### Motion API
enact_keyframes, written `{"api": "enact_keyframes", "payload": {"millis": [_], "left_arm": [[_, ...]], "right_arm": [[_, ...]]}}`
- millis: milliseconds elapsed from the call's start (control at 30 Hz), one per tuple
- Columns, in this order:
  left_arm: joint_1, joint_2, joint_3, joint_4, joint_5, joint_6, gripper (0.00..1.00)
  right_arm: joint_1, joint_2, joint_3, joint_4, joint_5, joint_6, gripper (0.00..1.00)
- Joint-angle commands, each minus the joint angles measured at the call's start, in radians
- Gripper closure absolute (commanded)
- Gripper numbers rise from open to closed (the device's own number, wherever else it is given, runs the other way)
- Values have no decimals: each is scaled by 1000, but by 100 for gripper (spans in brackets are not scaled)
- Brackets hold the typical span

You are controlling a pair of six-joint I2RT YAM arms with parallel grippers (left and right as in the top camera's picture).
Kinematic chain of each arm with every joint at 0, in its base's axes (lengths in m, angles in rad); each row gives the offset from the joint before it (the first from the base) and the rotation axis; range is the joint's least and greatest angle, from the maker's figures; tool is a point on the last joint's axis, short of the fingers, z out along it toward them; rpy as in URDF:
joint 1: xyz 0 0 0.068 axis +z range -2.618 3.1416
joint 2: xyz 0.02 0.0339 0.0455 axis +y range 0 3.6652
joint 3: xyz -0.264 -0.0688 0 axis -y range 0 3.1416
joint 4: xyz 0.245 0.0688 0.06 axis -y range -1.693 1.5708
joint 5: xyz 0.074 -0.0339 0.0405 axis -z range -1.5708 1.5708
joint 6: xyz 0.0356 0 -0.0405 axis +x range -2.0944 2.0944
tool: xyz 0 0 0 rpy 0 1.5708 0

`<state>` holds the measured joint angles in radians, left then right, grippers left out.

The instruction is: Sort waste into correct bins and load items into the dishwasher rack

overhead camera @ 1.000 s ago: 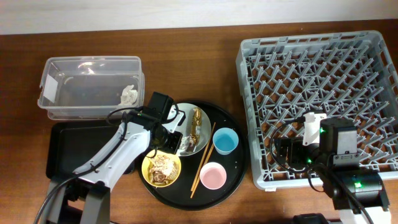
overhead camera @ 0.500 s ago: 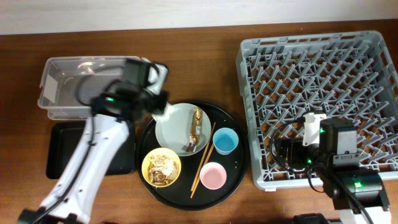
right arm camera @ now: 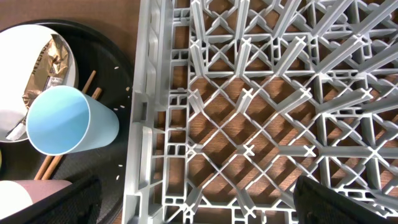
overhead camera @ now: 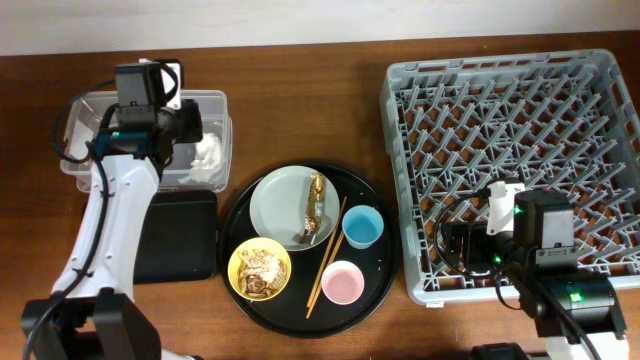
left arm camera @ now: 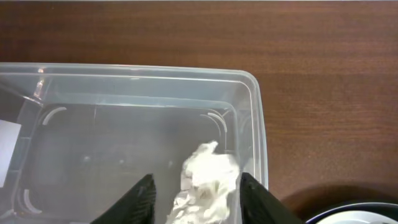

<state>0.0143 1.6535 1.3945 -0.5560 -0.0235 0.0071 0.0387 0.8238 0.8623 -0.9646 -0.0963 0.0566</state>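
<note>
My left gripper (overhead camera: 195, 148) hangs over the right end of the clear box (overhead camera: 100, 102) and is letting go of a crumpled white tissue (left arm camera: 208, 180); it also shows in the left wrist view (left arm camera: 198, 200). Another tissue lies under it in the box. The brown-gold wrapper (overhead camera: 315, 200) lies on the grey-green plate (overhead camera: 278, 205). The yellow bowl (overhead camera: 238, 262) holds brownish food scraps (overhead camera: 260, 270). The blue cup (overhead camera: 362, 227), pink cup (overhead camera: 343, 282) and chopsticks (overhead camera: 325, 255) sit on the round black tray. My right gripper (right arm camera: 196, 208) is open and empty over the left edge of the grey rack (overhead camera: 520, 100).
The shallow black rectangular tray (overhead camera: 180, 240) lies in front of the clear box. The round black tray (overhead camera: 382, 285) sits between the bins and the rack. A white label (left arm camera: 7, 149) is on the box's left wall.
My left gripper has lifted a tissue from the plate and swung back and left, to above the clear box. The right arm has not moved.
</note>
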Motion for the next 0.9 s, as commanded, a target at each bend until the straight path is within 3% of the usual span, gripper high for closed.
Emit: {"api": "enact_keyframes", "payload": {"millis": [0, 133, 267, 400, 667, 733, 800, 867], "left_arm": [[-28, -23, 14, -16, 52, 6, 55], [-116, -29, 12, -110, 299, 8, 49], [-301, 24, 5, -229, 305, 8, 49], [-425, 146, -5, -256, 305, 4, 49], [-489, 347, -5, -296, 254, -39, 51], [-489, 352, -5, -298, 256, -41, 64], [-489, 353, -5, -298, 256, -41, 68], [-491, 353, -5, -298, 256, -41, 80]], "right_arm": [[-6, -3, 21, 3, -5, 10, 1], [-6, -3, 21, 3, -5, 10, 1], [-6, -3, 21, 3, -5, 10, 1], [-6, -3, 21, 2, -5, 10, 1], [-6, -3, 21, 2, -5, 10, 1], [-6, -3, 21, 2, -5, 10, 1], [-6, -3, 21, 2, -5, 10, 1], [-6, -3, 21, -1, -5, 10, 1]]}}
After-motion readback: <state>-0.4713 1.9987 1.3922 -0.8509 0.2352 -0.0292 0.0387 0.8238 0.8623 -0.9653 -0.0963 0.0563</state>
